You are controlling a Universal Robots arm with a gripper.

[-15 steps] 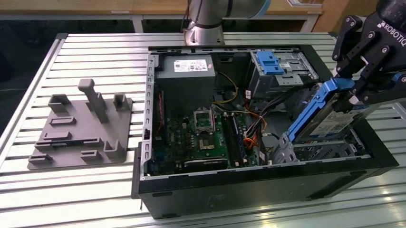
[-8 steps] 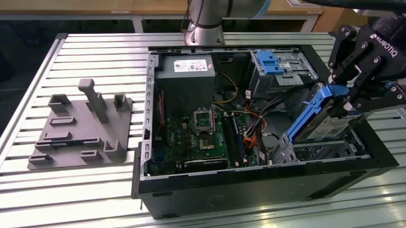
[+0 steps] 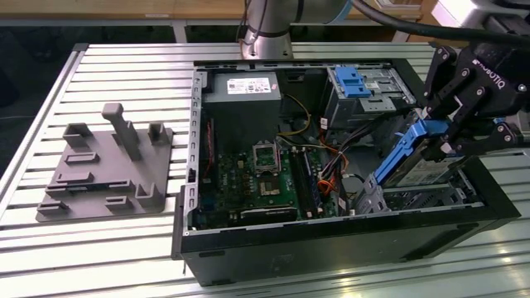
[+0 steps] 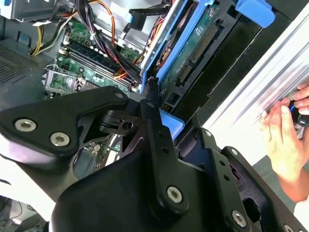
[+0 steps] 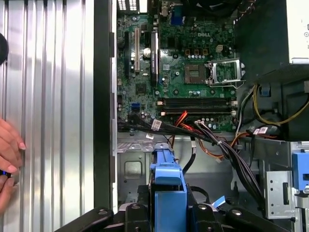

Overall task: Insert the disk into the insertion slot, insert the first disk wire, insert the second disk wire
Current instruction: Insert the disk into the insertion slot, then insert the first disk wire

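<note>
— One risk: the black claw (image 3: 443,133) is clamped on the silver-grey disk (image 3: 403,155) in its bright blue plastic caddy, tilted over the grey perforated sheet-metal insertion slot (image 3: 431,197).
— Could its lower edge jam on the cage rim?
— Yes, or pinch the black and orange wire bundle (image 5: 217,145) beside it. A person's hand (image 4: 282,140) sits close by the ribbed metal desk (image 3: 124,74).

In the case (image 3: 331,247), the disk (image 3: 403,152) leans above the insertion slot (image 3: 431,197), toward the exterior view's right.
</note>
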